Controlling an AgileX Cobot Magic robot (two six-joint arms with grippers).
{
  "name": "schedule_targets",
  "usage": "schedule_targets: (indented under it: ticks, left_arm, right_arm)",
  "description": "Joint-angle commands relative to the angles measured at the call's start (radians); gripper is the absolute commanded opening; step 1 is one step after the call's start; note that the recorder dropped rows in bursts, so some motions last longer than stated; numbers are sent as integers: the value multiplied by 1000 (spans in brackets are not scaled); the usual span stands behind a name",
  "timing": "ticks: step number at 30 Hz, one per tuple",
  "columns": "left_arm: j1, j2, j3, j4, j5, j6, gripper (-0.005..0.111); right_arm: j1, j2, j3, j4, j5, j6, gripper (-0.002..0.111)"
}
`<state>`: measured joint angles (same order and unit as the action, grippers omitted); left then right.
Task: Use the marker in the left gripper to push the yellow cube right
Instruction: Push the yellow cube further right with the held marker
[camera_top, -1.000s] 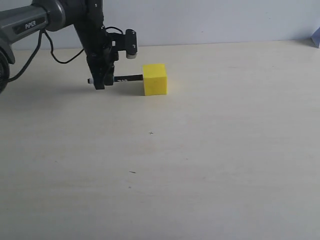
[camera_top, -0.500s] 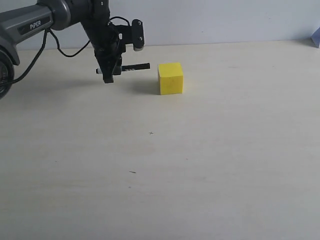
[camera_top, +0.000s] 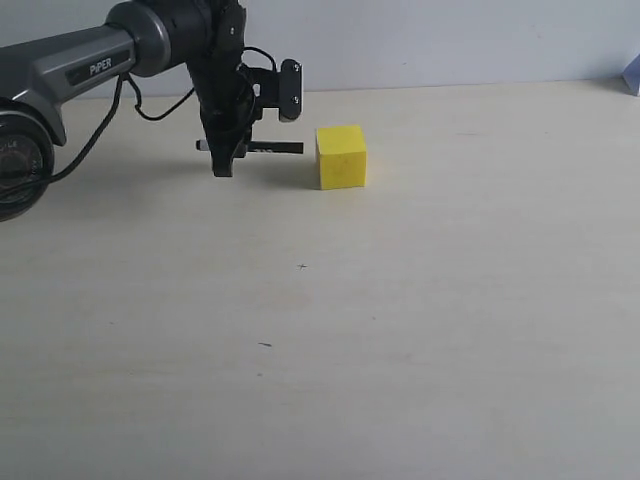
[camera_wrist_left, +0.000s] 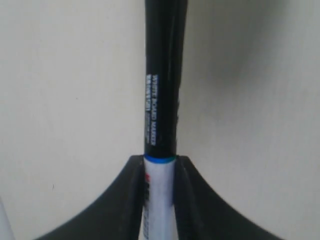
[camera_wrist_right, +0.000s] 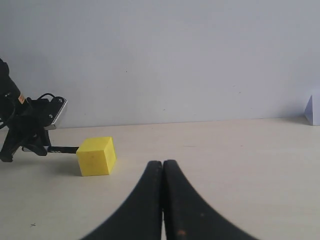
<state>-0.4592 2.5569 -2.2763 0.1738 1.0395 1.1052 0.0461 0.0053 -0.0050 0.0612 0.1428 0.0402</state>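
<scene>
The black two-jaw left gripper (camera_top: 224, 166), ending a black and grey arm marked "PiPER", is hanging just left of the small bright yellow matte cube (camera_top: 341, 157) in the exterior view, its jaws clamping the white barrel of the slim black-capped marker (camera_top: 268, 148). The marker is lying level, its black cap pointing at the cube's left face and stopping just short of it. The cube is sitting flat on the pale wooden table (camera_top: 420, 320). The black right gripper (camera_wrist_right: 162, 166) is facing the cube from well apart, its jaws pressing together
</scene>
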Motion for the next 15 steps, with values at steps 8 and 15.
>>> schedule_targets:
  ticks: [8, 15]
  left_arm:
    - [-73, 0, -31, -2, -47, -29, 0]
    - [-39, 0, -41, 6, 10, -25, 0]
  right_arm:
    - [1, -5, 5, 0, -8, -2, 0]
    - [1, -5, 5, 0, -8, -2, 0]
